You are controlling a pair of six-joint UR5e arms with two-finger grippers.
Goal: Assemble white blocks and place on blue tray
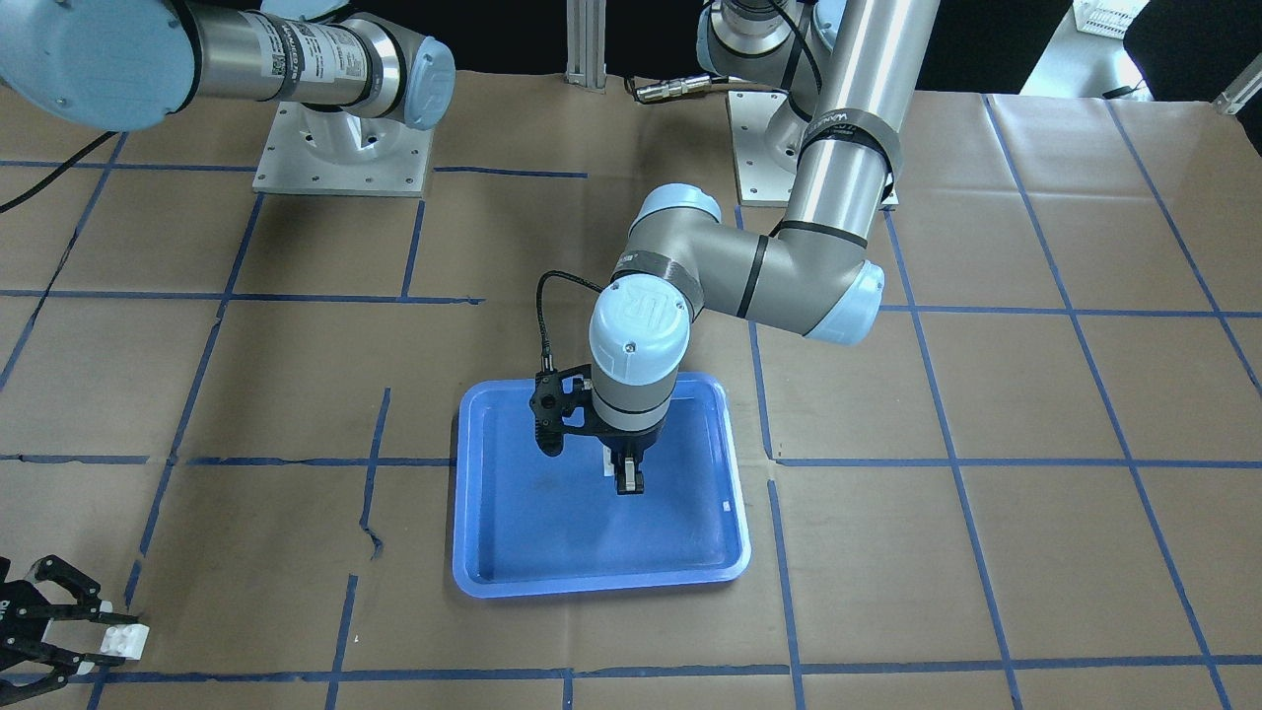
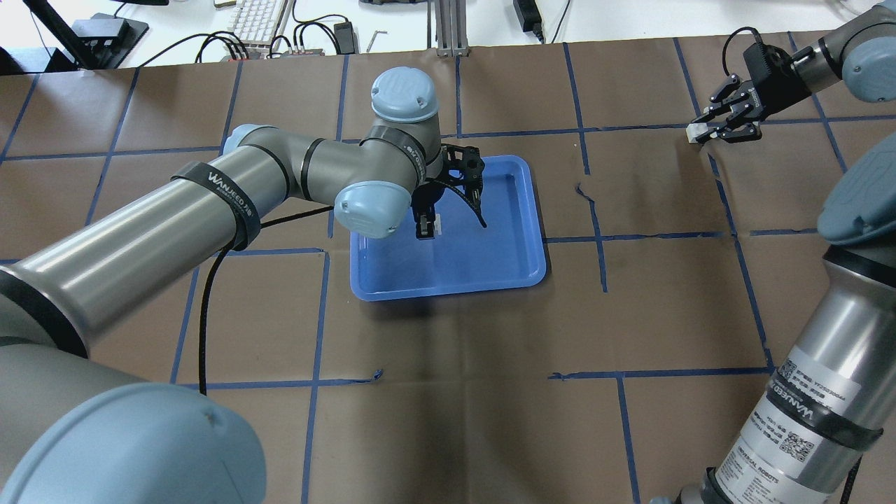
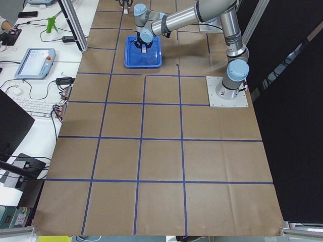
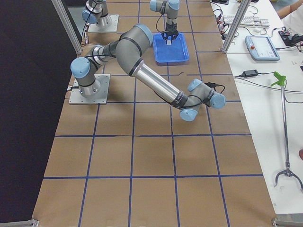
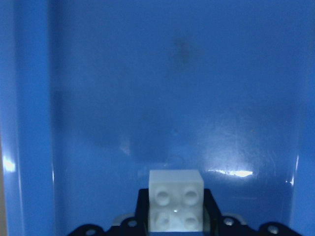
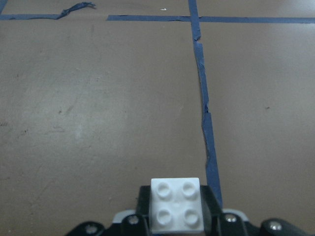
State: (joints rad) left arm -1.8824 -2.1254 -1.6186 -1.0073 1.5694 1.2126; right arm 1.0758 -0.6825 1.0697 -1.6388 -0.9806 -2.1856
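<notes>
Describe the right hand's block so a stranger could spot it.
Find the blue tray mid-table, then look far off it to the right hand over bare paper. It grips a small white four-stud block; the other block sits in the left hand above the tray.

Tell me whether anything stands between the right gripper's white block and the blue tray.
Nothing visible does: only taped paper lies between the white block in the right gripper and the blue tray. The left gripper, holding the second white block, hangs over the tray's middle.
</notes>
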